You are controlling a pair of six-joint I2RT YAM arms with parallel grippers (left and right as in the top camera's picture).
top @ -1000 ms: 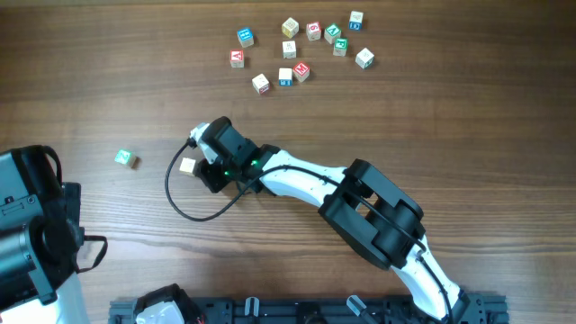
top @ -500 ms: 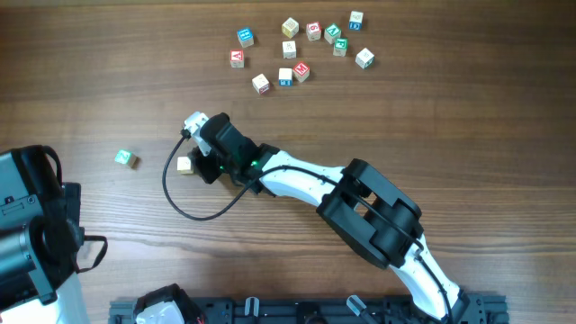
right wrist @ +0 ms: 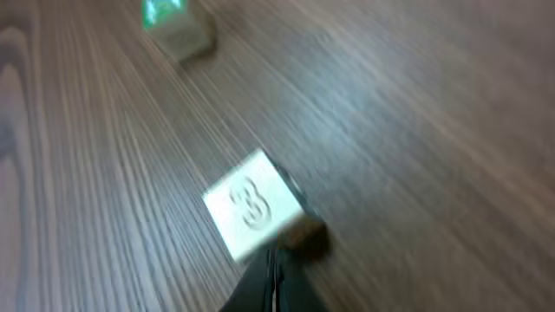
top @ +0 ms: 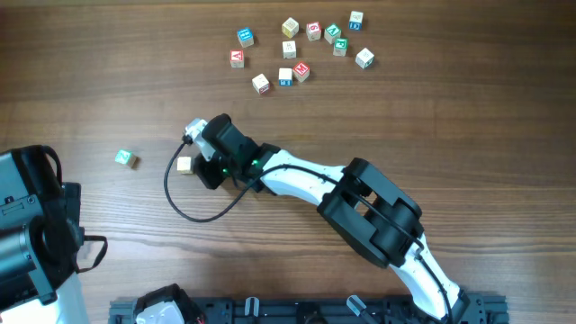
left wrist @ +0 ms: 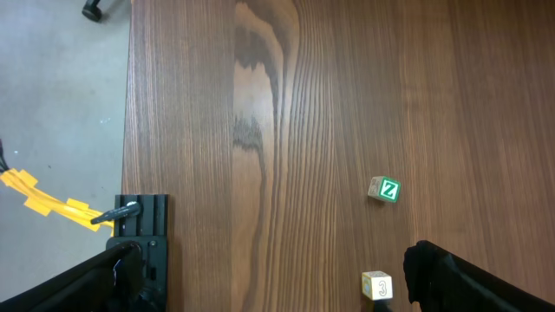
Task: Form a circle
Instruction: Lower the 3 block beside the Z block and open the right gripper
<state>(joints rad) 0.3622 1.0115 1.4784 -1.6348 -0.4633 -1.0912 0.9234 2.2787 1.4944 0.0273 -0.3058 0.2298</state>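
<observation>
Right gripper (right wrist: 274,282) is pinched fully shut on nothing, its tip just behind the small pale wooden cube stamped 3 (right wrist: 256,217), which lies straight ahead of the jaws. The green-faced wooden letter cube (right wrist: 173,22) sits farther along that line, well apart. Left gripper (left wrist: 276,254) hangs spread wide and empty; the right arm's nearer.

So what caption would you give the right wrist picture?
Shut right gripper beside a pale wooden cube marked 3, a green-faced cube blurred beyond.
</observation>
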